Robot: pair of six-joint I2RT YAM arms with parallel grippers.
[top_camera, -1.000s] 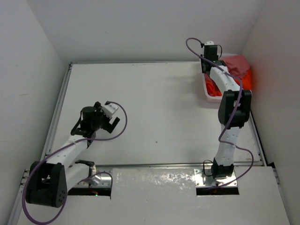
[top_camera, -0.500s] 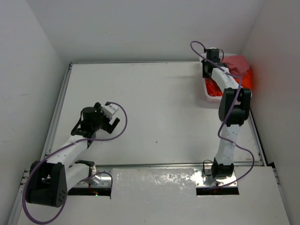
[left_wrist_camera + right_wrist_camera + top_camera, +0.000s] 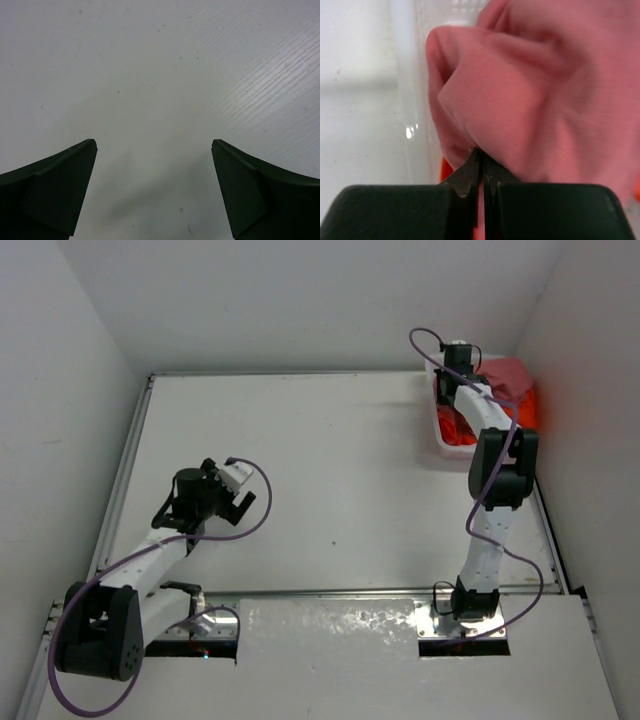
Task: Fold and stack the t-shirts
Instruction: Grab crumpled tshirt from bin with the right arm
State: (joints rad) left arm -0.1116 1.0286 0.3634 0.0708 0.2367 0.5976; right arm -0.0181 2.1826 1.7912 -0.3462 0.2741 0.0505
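Between the pinched-together tips of the right gripper (image 3: 481, 156) sits a fold of the rose-red t-shirt (image 3: 535, 100), bunched just beyond them against the white basket (image 3: 415, 100). The left gripper (image 3: 155, 150) hangs spread wide above the table (image 3: 160, 70).

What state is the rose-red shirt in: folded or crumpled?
Crumpled: the rose-red shirt bunches in loose lumps over the basket rim, with the right end effector pinched shut on its cloth.
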